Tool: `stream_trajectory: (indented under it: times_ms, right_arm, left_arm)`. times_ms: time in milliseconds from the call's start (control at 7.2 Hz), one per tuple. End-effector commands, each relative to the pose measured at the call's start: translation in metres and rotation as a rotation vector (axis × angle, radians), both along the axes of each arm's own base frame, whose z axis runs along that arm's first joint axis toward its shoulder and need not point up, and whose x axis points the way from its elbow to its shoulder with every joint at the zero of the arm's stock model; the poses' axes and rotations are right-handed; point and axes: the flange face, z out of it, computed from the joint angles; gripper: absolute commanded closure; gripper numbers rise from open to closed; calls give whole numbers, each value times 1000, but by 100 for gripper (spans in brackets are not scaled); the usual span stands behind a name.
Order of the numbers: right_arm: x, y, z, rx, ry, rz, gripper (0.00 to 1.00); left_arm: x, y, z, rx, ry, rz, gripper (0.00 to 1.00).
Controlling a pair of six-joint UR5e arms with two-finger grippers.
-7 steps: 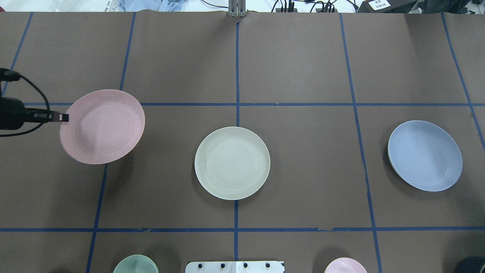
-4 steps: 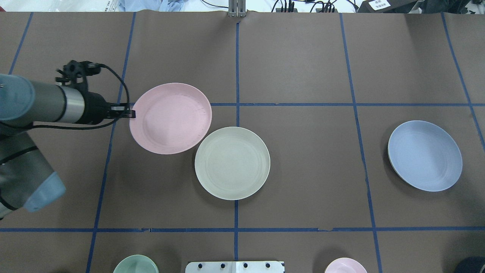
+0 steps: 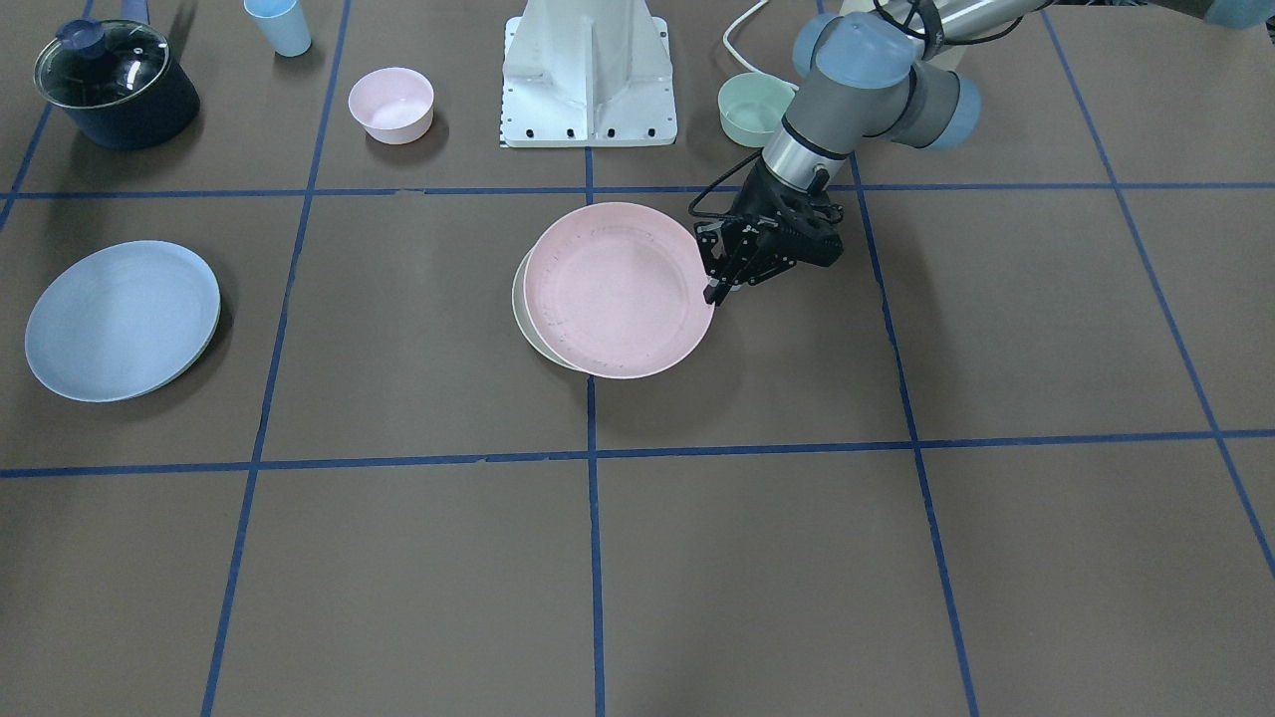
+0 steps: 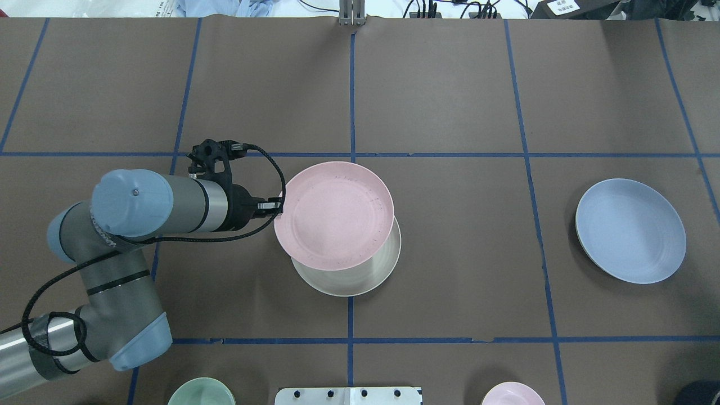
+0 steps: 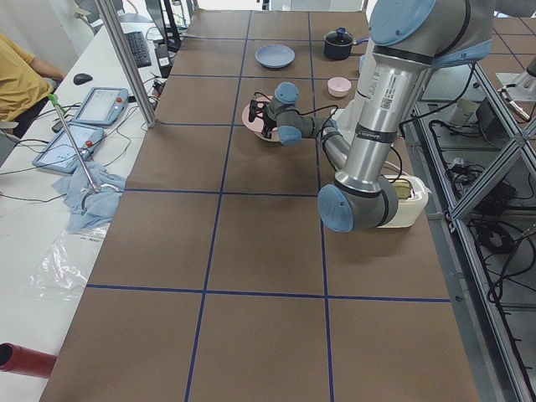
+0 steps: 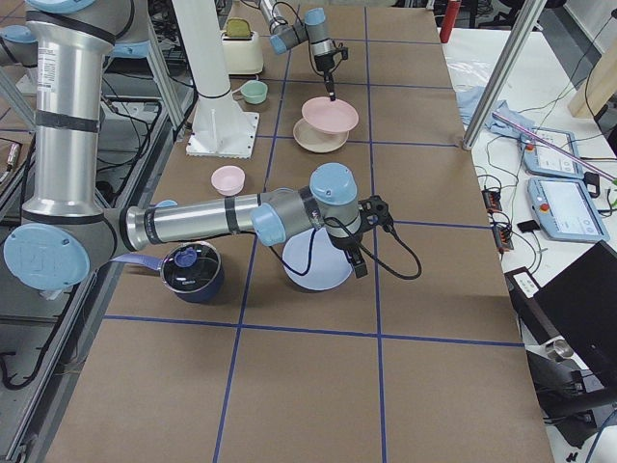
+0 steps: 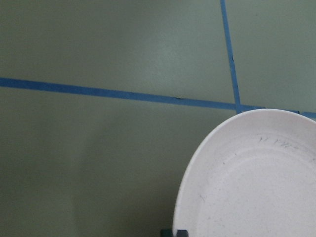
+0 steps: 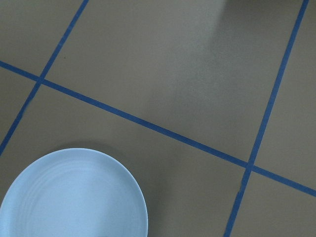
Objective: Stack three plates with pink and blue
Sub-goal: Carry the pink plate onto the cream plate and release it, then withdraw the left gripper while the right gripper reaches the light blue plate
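Observation:
My left gripper (image 4: 275, 207) is shut on the left rim of the pink plate (image 4: 334, 216) and holds it just above the cream plate (image 4: 360, 278), overlapping most of it and offset a little toward the table's far side. The front view shows the same: gripper (image 3: 712, 294), pink plate (image 3: 618, 289), a sliver of cream plate (image 3: 520, 299). The blue plate (image 4: 630, 230) lies flat at the right. My right gripper (image 6: 359, 268) shows only in the exterior right view, by the blue plate (image 6: 313, 270); I cannot tell whether it is open or shut.
Near the robot base (image 3: 590, 70) stand a mint-green bowl (image 3: 752, 108), a small pink bowl (image 3: 391, 103), a light-blue cup (image 3: 279, 25) and a dark lidded pot (image 3: 115, 85). Blue tape lines divide the brown table.
My left arm has carried the pink plate to the right, from the table's left side to a spot over the cream plate. The blue plate has not moved.

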Motion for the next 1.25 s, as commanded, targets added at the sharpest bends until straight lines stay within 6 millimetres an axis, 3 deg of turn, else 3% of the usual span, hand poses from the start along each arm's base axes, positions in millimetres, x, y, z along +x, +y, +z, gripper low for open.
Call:
stream_trajectory:
  times_ms: [0,139,278,417,556,694,833,972,1111]
  right_arm:
    - [0,0,0,1,0,-1,0]
    - [0,0,0,-2,0,0,0]
    - [0,1,2,-7,-1,1,0]
    - [-3,2,1,-74,-26,53,0]
    - [-30,6,2,-102,-43,82,0]
    - [-63,28,18,-129,-28,151,0]
    - [-99,54,27,-150,-69,225,0]
    - [-131,75,54,-143,-72,247,0]
    - [-145,83,81,-127,-103,262,0]
  left_arm:
    - [23,9,5,-4,-17,19,70]
    - [25,7,7,5,-27,8,1]
    - [18,6,3,19,-21,4,0]
    - [-11,-15,-2,111,-51,43,0]
    - [-58,-49,3,198,-115,109,0]
    - [-104,-63,26,246,-161,155,0]
    - [-132,-66,46,272,-197,155,0]
    - [-136,-66,50,269,-204,150,0]
    - [-138,-67,50,271,-203,148,0]
